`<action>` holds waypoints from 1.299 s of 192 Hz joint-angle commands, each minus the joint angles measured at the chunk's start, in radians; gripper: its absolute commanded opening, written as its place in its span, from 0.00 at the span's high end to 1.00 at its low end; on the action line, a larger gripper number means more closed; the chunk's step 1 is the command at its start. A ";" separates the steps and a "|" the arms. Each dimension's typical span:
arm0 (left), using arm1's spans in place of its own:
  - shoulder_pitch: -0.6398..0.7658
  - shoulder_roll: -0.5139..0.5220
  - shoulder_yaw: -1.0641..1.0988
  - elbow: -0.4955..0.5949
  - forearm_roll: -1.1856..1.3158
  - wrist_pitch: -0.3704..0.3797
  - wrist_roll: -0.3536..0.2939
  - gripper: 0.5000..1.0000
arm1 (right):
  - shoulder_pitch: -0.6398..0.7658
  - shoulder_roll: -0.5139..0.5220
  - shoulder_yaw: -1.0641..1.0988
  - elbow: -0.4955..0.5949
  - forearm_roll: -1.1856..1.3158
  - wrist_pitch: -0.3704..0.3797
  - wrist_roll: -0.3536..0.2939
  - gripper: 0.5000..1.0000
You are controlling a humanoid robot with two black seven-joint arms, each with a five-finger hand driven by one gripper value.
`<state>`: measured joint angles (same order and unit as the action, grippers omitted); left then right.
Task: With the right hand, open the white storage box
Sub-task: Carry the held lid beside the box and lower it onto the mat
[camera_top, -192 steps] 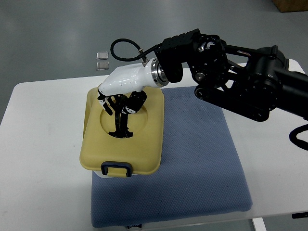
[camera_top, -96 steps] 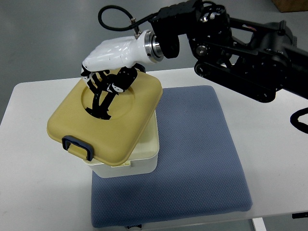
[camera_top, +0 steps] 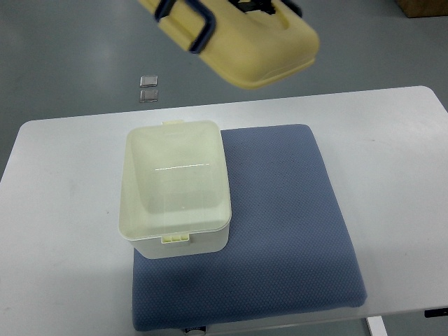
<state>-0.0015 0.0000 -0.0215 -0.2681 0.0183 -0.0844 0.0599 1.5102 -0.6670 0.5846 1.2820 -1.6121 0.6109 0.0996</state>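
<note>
The white storage box [camera_top: 175, 189] stands open and looks empty. It sits on the left part of a blue mat [camera_top: 280, 231]. Its yellow lid [camera_top: 259, 45] with a dark blue handle [camera_top: 187, 21] hangs tilted high above the table at the top edge of the view, close to the camera. Only dark fingertips [camera_top: 269, 5] of my right hand show in the lid's recess at the top edge. The rest of the hand and arm are out of frame. The left arm is not in view.
The mat lies on a white table [camera_top: 63, 210], which has bare surface to the left and right of it. Two small clear squares [camera_top: 148, 89] lie on the grey floor beyond the table's far edge.
My right hand has lifted the lid off the box, up and to the right toward the camera. The arm has left the frame. The box is now open.
</note>
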 commanded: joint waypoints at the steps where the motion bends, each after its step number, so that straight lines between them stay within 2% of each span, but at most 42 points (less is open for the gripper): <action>1: 0.000 0.000 0.000 0.000 0.003 0.000 0.001 0.00 | -0.051 -0.082 -0.035 -0.007 -0.008 0.000 0.000 1.00; 16: 0.000 0.000 0.000 0.000 0.002 0.000 0.000 0.00 | -0.085 -0.123 -0.048 -0.018 -0.012 0.000 0.002 1.00; 37: 0.000 0.000 0.000 0.000 0.002 0.000 0.001 0.00 | -0.125 -0.131 -0.069 -0.032 -0.037 0.000 0.002 1.00; 122: 0.000 0.000 0.000 0.000 0.002 0.000 0.001 0.00 | -0.300 -0.083 -0.138 -0.062 -0.101 0.000 0.002 1.00; 250: 0.000 0.000 0.000 0.000 0.002 0.000 0.001 0.00 | -0.357 -0.063 -0.163 -0.061 -0.101 0.000 0.002 1.00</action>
<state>-0.0015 0.0000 -0.0201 -0.2685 0.0198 -0.0844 0.0613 1.1656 -0.7311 0.4222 1.2208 -1.7121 0.6109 0.1013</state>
